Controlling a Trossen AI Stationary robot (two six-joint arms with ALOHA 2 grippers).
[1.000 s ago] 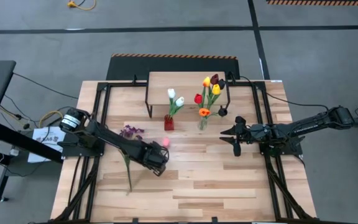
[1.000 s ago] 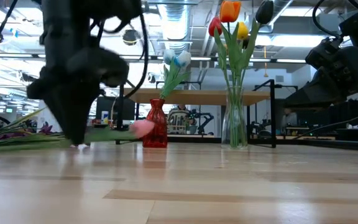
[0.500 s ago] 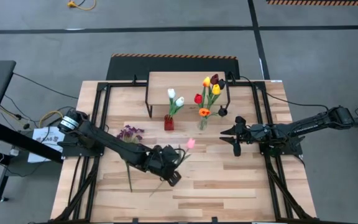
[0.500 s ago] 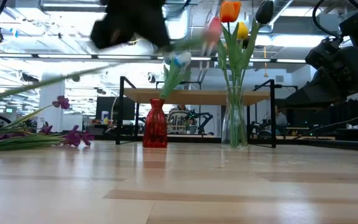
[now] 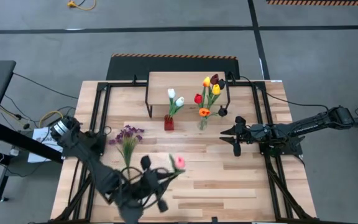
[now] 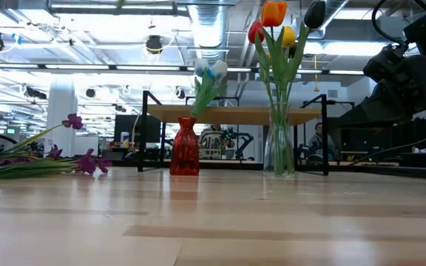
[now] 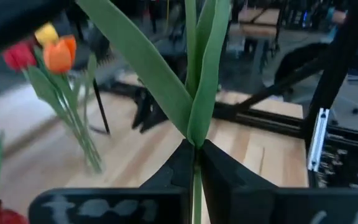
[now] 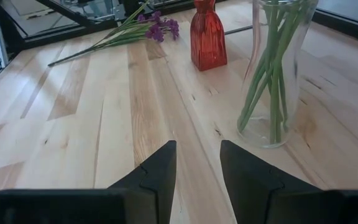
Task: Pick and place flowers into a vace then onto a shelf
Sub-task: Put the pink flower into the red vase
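My left gripper (image 5: pixel 159 178) hangs above the table's near left part, shut on a pink flower (image 5: pixel 179 163) whose head lies toward the right of the fingers. In the left wrist view the flower's green leaves (image 7: pixel 197 81) fan out past the fingertips. A red vase (image 5: pixel 168 122) holds white tulips (image 5: pixel 176 98). A glass vase (image 5: pixel 202 122) holds red, yellow, orange and maroon tulips (image 5: pixel 211 87). Both stand on the table in front of the shelf (image 5: pixel 188 81). Purple sprigs (image 5: pixel 129 134) lie flat on the table. My right gripper (image 5: pixel 237 140) waits open at the right. My left gripper pinches the pink flower's green stem (image 7: pixel 195 144) between its two fingers, right where the long leaves branch off. The fingers come nearly level from the table's left. The flower is lifted clear of the table, its head beyond the fingertips.
Black frame rails (image 5: pixel 98 118) run along the table's left and right sides. The shelf's black legs (image 5: pixel 149 102) stand behind the vases. Bare planks (image 5: pixel 229 180) fill the near right part of the table.
My left gripper has risen and swung toward the table's near edge, tipping from pointing down to nearly level and rolling. It stays shut on the pink flower, which has left the table beside the purple sprigs and now hangs clear. The arm has left the low view.
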